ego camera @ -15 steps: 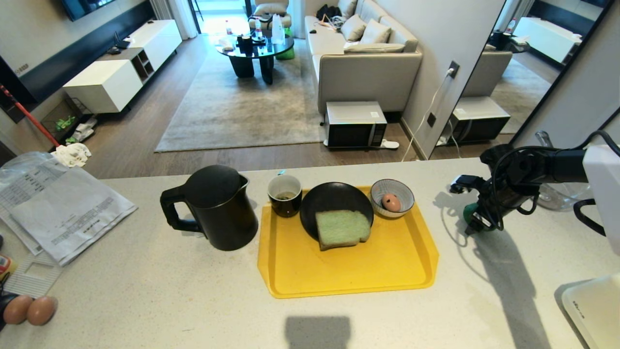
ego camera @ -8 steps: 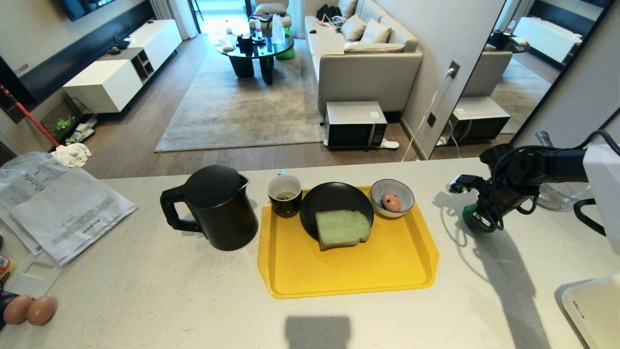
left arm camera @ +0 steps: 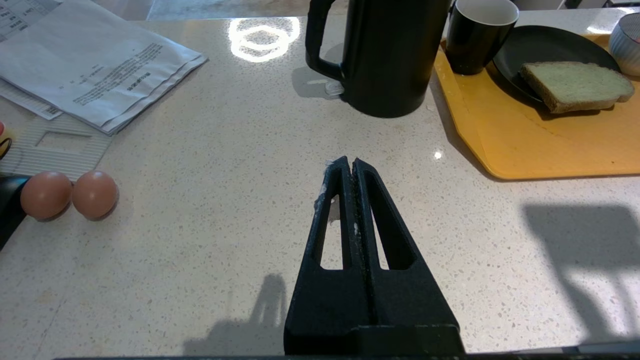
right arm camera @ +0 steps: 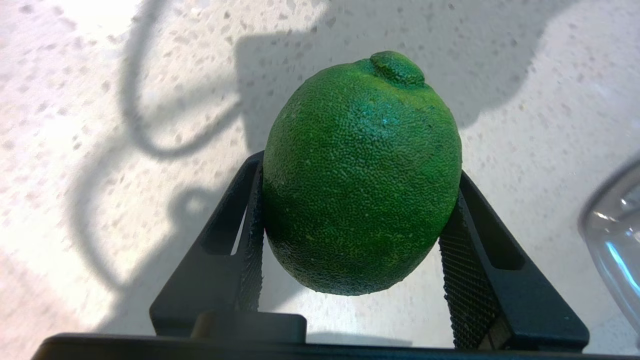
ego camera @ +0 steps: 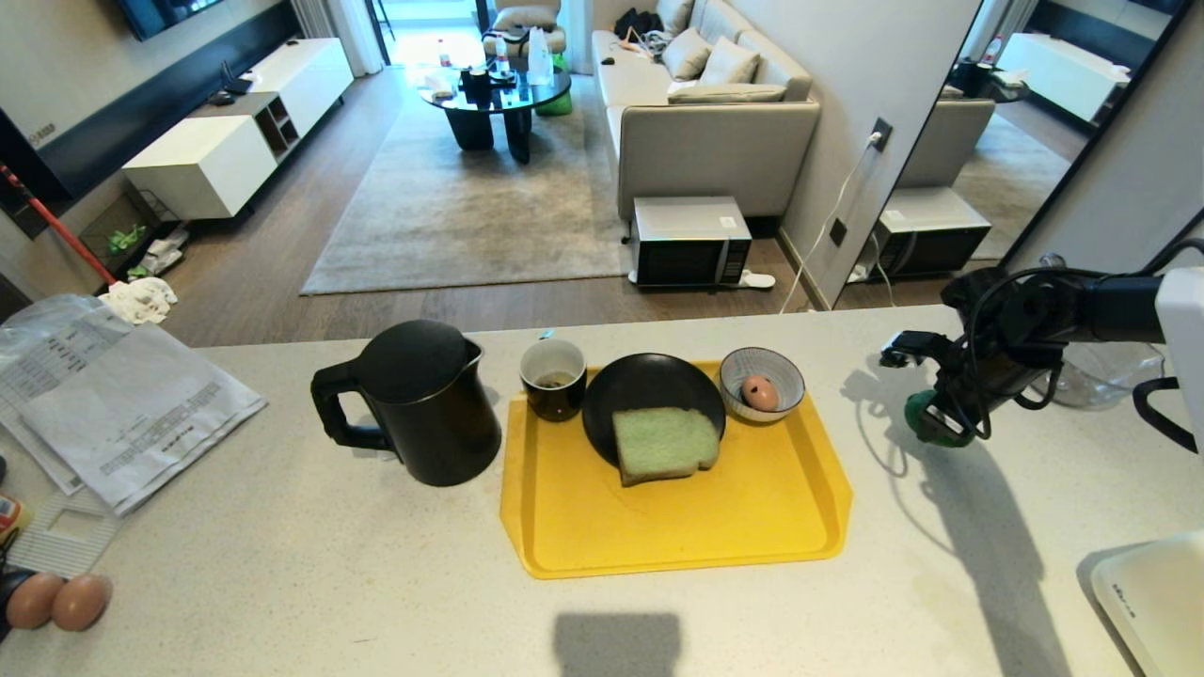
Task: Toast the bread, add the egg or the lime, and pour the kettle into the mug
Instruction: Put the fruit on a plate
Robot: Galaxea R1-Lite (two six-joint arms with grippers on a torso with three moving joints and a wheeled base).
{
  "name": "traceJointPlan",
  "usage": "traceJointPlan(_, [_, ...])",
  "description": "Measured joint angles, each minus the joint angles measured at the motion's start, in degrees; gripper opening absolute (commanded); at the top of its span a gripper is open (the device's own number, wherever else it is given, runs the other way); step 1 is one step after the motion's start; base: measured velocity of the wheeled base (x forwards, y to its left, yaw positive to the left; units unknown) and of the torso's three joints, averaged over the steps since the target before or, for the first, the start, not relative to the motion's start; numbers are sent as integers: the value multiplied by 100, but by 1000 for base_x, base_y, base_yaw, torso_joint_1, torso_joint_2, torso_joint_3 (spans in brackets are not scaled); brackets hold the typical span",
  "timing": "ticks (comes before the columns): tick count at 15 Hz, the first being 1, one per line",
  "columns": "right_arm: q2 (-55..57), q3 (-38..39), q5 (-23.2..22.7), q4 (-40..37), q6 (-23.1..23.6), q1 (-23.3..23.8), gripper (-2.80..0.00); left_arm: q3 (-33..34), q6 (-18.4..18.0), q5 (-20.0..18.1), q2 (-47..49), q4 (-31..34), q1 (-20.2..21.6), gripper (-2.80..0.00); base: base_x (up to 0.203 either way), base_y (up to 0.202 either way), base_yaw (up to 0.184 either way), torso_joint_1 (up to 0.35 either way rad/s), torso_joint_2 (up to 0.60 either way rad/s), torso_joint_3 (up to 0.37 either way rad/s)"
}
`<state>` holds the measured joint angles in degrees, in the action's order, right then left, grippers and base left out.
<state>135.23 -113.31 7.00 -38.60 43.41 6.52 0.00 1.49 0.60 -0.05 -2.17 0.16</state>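
Right of the yellow tray, right pincer clamps the lime; left pincer pressed together

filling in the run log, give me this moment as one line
right gripper: shut on lime, right of tray | left gripper: shut, empty, parked | bread: on plate

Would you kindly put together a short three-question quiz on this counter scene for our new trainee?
1. True or false: the right gripper has its jaws closed on the lime.
2. What lies on the black plate: A) an egg, B) the bread, C) the mug?
3. Fill in: the kettle stands on the counter, just off the yellow tray on the robot's ____ side.

Key: 1 true; 2 B; 3 left.
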Motion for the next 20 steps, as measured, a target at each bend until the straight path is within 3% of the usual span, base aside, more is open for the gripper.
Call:
traceJointPlan(4, [-523, 68, -46, -663, -31, 0, -280, 0, -3, 0, 0, 0, 0, -280, 0, 0, 0, 0, 0, 0])
traceJointPlan(8, [-1283, 274, -705, -1696, -147, 11, -280, 0, -1, -2, 0, 0, 0, -280, 0, 0, 0, 0, 0, 0])
traceJointPlan(11, [-1906, 933, -1168, -2104, -325, 4, -280, 0, 0, -3, 0, 0, 0, -280, 0, 0, 0, 0, 0, 0])
traceJointPlan(14, [-2404, 1699, -1676, -2134, -427, -74, -280, 0, -1, 1, 0, 0, 0, -280, 0, 0, 0, 0, 0, 0])
traceJointPlan(17, [-2686, 2252, -1702, -1993, -436, -265, -280, 0, -4, 0, 0, 1, 0, -280, 0, 0, 0, 0, 0, 0])
traceJointPlan(20, [-2768, 2861, -1685, -1299, -432, -425, -280, 0, -1, 2, 0, 2, 0, -280, 0, 0, 0, 0, 0, 0])
